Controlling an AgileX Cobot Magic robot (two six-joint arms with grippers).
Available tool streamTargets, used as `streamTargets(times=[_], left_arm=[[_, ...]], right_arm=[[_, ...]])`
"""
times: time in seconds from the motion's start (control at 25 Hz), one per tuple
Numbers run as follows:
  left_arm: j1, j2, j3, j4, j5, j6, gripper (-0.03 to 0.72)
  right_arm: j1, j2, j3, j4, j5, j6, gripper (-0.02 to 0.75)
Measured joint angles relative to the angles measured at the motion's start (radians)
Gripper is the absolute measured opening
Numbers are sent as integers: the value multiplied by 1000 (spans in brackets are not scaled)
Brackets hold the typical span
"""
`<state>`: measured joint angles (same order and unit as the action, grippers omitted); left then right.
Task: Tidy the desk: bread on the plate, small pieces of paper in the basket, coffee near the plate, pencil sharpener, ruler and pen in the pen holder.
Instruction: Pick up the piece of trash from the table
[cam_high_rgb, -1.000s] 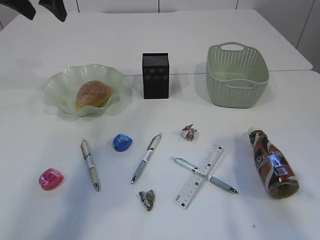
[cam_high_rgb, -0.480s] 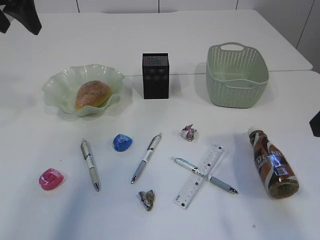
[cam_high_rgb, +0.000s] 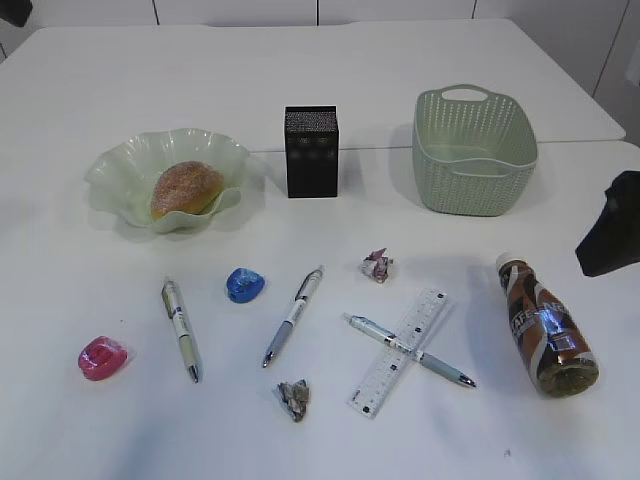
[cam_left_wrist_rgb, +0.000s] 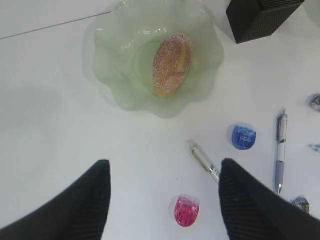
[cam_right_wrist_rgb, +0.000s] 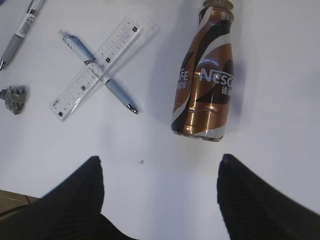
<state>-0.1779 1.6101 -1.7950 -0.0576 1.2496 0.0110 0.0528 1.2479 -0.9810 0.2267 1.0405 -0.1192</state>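
Right fingers (cam_right_wrist_rgb: 160, 200) are hanging apart and empty above the coffee (cam_right_wrist_rgb: 204, 85) lying at their twelve o'clock on the white surface (cam_high_rgb: 120, 420), while left fingers (cam_left_wrist_rgb: 162, 200) spread over the plate (cam_left_wrist_rgb: 107, 55) holding the bread (cam_left_wrist_rgb: 171, 62), suggesting gripping the bottle comes next.

Setting reads as a lab or test room staged as an office desk. Large plain white worktop (cam_high_rgb: 330, 90) made of joined panels, seam lines visible at the far side; white panelled wall behind it. Props are laid out well apart on the bare surface: black mesh pen holder (cam_high_rgb: 311, 151), sage-green basket (cam_high_rgb: 474, 150), clear ruler (cam_high_rgb: 398, 351) with a pen (cam_high_rgb: 410, 351) crossed over it, ruffled green plate (cam_high_rgb: 130, 170). A dark robot tool (cam_high_rgb: 612, 225) intrudes at the right edge of the exterior view.
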Motion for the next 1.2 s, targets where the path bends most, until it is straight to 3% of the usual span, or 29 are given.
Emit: streamTargets(times=[0.28, 0.64, 0.92, 1.2], left_arm=[[0, -147, 194, 2, 0, -3, 468], [0, -344, 472, 8, -93, -5, 466], [0, -431, 584, 35, -160, -11, 460], [0, -451, 602, 41, -171, -11, 456]], right_arm=[[28, 98, -67, 5, -16, -2, 552], [215, 332, -217, 4, -52, -5, 551], [227, 514, -382, -30, -21, -5, 551], [227, 657, -568, -53, 17, -5, 551]])
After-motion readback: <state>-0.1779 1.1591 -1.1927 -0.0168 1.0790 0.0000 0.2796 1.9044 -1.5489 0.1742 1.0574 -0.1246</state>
